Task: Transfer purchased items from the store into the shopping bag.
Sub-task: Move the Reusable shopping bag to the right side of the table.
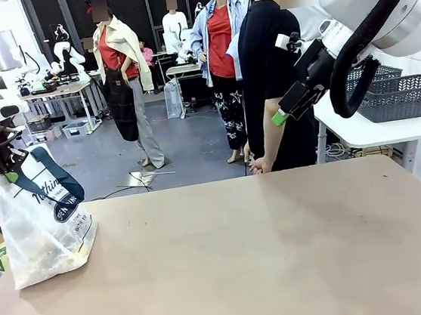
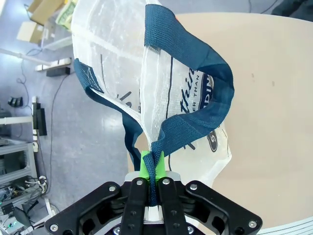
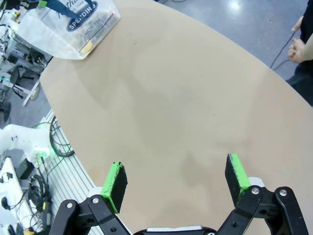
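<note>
The shopping bag [image 1: 41,222], translucent white with navy handles and lettering, stands at the table's left edge. My left gripper [image 1: 5,172] holds it up from above. In the left wrist view the left gripper [image 2: 152,164] is shut on a navy handle strap [image 2: 195,117] where it meets the bag's [image 2: 122,58] rim. Yellowish contents [image 3: 87,47] show dimly through the bag [image 3: 68,24] wall. My right gripper [image 3: 177,175] hangs open and empty high over the bare table [image 3: 186,107]; the front view has it [image 1: 282,115] raised at the right. A dark grey perforated basket [image 1: 401,98] sits on a side table.
A person in black [image 1: 269,67] stands at the far edge, one hand [image 3: 296,49] near the table. The white side table [image 1: 379,131] stands at the right behind my right arm. The tan tabletop [image 1: 259,251] is bare across its middle. Cardboard boxes [image 2: 41,17] lie on the floor.
</note>
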Robot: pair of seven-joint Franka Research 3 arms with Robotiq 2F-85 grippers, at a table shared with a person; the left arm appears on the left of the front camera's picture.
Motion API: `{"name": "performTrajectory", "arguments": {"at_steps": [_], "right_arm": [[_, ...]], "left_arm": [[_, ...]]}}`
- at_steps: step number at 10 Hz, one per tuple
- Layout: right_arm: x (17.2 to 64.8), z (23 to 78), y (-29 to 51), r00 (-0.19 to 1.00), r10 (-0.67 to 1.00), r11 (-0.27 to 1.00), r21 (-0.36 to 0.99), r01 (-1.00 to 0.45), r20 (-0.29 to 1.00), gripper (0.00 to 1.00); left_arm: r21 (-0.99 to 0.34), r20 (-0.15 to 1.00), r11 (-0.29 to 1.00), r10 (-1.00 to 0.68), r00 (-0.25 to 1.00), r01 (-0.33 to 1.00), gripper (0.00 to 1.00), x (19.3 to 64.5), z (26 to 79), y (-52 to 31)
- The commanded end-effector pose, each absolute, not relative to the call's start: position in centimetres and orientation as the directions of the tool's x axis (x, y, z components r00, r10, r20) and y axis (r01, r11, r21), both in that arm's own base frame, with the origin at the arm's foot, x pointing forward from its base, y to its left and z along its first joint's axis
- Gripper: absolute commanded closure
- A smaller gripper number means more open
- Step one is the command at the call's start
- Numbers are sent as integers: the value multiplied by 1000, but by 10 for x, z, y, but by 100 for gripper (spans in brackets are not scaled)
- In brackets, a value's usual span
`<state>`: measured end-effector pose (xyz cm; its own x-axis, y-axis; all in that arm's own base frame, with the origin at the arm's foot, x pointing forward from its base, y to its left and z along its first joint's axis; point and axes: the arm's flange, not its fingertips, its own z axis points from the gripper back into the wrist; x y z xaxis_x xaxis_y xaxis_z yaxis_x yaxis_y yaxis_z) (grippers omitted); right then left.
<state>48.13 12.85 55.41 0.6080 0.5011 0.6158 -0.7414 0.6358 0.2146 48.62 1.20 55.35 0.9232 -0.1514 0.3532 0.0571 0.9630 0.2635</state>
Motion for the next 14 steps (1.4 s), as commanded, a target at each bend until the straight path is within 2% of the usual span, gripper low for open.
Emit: {"name": "performTrajectory", "arguments": {"at_steps": [1,6,14], "right_arm": [[481,556,130,622,501,643,222,-733,602,0],[481,556,130,622,501,643,222,-733,602,0],[481,556,130,622,501,643,222,-733,602,0]], "left_arm": [[264,353,963,-151,923,57,100,486,554,12],[250,340,967,-138,930,52,1,491,555,16],[251,309,967,-124,943,45,0,490,573,10]]}}
